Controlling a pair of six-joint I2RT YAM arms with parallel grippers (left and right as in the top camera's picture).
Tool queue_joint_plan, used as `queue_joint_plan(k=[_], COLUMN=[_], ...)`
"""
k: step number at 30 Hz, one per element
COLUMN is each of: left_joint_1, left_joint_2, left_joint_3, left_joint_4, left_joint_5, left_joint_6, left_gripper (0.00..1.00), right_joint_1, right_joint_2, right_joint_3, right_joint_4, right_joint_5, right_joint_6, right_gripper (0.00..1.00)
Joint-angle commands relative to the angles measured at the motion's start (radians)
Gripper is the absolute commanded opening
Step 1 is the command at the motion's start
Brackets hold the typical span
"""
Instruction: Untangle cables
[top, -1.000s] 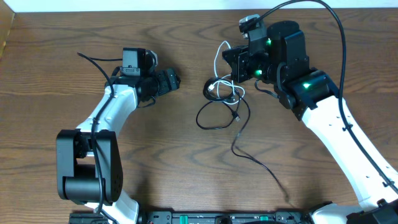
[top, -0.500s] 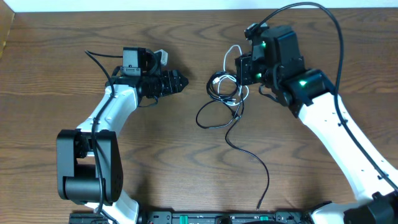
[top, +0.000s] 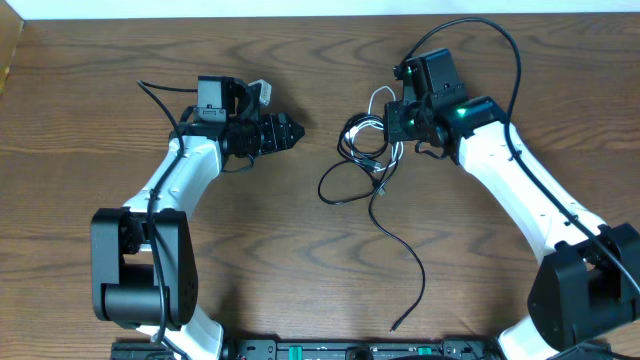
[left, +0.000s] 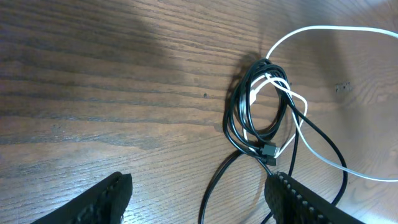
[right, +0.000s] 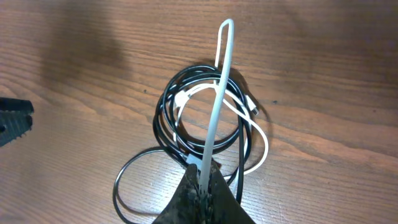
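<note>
The cables lie tangled at the table's middle. The black cable is coiled with a long tail trailing toward the front edge. The white cable threads through that coil. My right gripper is shut on the white cable, which rises from its tips as a taut loop above the coil; in the overhead view the right gripper sits at the tangle's right side. My left gripper stands open, left of the tangle and apart from it. In the left wrist view the left gripper is open, with the black coil ahead of it.
A loose black loop spreads on the wood in front of the tangle. The thick black robot wire arcs over the right arm. The table's far edge runs well behind both grippers.
The left gripper has swung right toward the tangle and narrowed a little. The right gripper has shifted with the white cable, and the black tail has swept leftward across the table.
</note>
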Motion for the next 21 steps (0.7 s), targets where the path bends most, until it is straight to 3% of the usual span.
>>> queue_joint_plan(k=[1,6,9,11,15,21], left_joint_1=[0.002,0.001,0.001,0.002,0.002,0.002], left_joint_2=[0.011,0.011,0.011,0.011,0.011,0.011], left_joint_3=[0.0,0.0,0.0,0.0,0.0,0.0], left_joint_4=[0.002,0.002,0.002,0.002,0.002,0.002], left_joint_5=[0.015,0.012,0.012,0.012,0.012,0.012], left_joint_6=[0.018,0.018,0.018,0.018,0.018,0.018], left_gripper=[0.72,0.73,0.73,0.72,0.72,0.72], right_joint_1=[-0.003,-0.002,-0.003,-0.009,-0.047,-0.118], right_joint_2=[0.006,0.006,0.006,0.006,0.008,0.055], right_joint_3=[0.002,0.002,0.002,0.002,0.002,0.002], right_joint_4=[0.006,0.011,0.01,0.002,-0.029,-0.074], right_joint_5=[-0.007,-0.008,-0.007,0.004,0.023,-0.004], right_joint_6=[-0.007,-0.013,-0.017,-0.039,-0.039,-0.121], right_gripper=[0.04,0.26,0.49,0.55,0.56,0.45])
